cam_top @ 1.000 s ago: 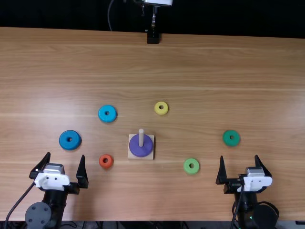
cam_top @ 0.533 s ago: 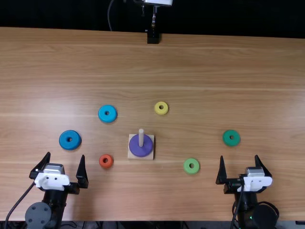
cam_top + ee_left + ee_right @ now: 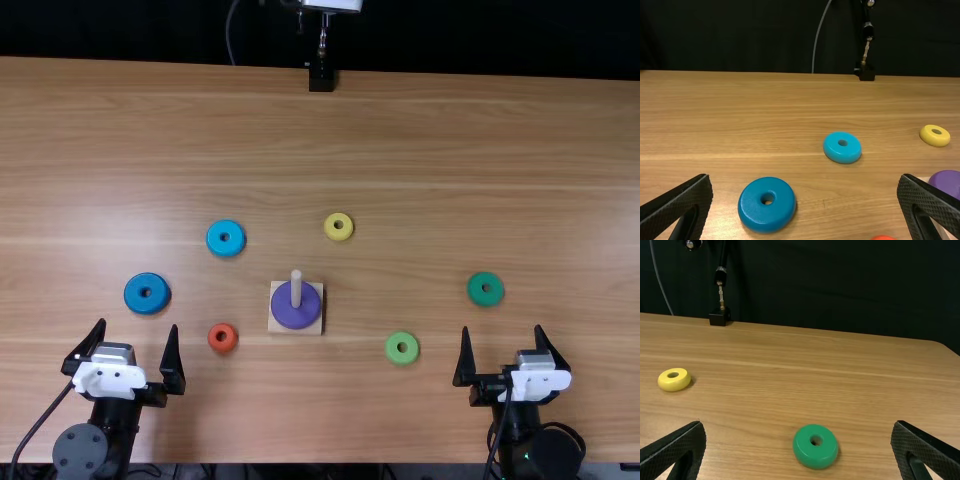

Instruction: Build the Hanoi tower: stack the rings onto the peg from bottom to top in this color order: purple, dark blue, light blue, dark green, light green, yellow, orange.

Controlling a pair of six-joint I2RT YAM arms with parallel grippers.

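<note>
Purple ring [image 3: 296,319] circles the peg [image 3: 296,288] near centre, as base; loose rings [image 3: 134,298] lie apart, likely for easy grasping. Left tool [image 3: 138,325], lower left, and right tool [image 3: 502,329], lower right, are spread, empty.

Smooth, satin-finished wood is seen across the worktop [image 3: 420,140]; glossy plastic or paint is suggested by the dark blue ring [image 3: 757,212], while black cloth [image 3: 740,35] is hung matt beyond the worktop's far edge.
</note>
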